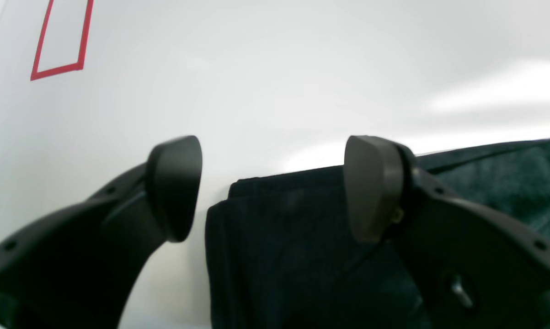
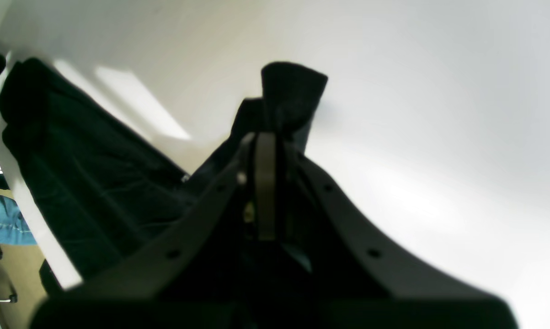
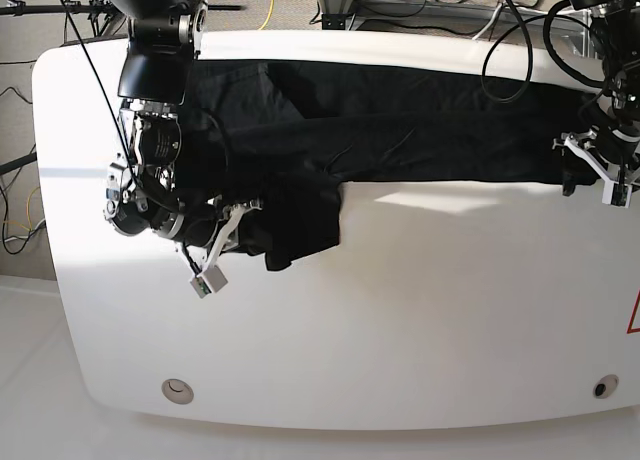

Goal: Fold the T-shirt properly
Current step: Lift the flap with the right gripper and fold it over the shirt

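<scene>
T-shirt [image 3: 400, 130]: black, stretched lengthwise along the far side of the white table [image 3: 400, 310]; one bunched end drawn forward. Right gripper [image 2: 265, 137]: fingers together, clamped on that bunched cloth, a flap standing up past the tips. Left gripper [image 1: 272, 187]: fingers apart, holding nothing; a T-shirt corner lies between and below them.
</scene>
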You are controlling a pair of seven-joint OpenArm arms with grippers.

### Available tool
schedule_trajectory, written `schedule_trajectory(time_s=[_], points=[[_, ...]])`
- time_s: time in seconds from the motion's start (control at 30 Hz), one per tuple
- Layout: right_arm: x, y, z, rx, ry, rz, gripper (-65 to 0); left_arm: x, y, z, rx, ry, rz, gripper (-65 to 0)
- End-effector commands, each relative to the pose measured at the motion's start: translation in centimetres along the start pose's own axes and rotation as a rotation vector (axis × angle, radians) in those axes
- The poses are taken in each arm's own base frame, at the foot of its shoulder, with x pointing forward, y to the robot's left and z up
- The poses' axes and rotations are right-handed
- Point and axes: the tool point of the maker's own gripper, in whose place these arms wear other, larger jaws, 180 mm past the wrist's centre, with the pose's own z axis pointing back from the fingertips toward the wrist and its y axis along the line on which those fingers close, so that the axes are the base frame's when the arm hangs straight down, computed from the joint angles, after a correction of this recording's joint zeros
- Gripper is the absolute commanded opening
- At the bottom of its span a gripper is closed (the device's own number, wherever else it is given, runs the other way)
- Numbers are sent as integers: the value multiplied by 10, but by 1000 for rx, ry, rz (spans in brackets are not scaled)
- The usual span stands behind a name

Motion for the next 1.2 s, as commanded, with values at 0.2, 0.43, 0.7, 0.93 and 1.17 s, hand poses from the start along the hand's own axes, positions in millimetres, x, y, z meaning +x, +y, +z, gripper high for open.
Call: schedule_trajectory(time_s=[0.2, 0.43, 0.7, 0.93, 1.17], points=[[-7, 27, 16, 44, -49, 48, -650, 13, 6, 2, 12, -36, -10, -191], [-27, 41, 19, 45, 1, 75, -650, 10, 7, 3, 12, -30, -10, -192], [-48, 93, 0, 177, 40, 100, -650, 13, 6, 3, 10, -38, -8, -193], [-61, 133, 3, 300, 41, 99, -650, 14, 6, 2, 11, -42, -5, -192], [-75, 157, 22, 403, 31, 69, -650, 15, 7, 2, 15, -46, -2, -190]])
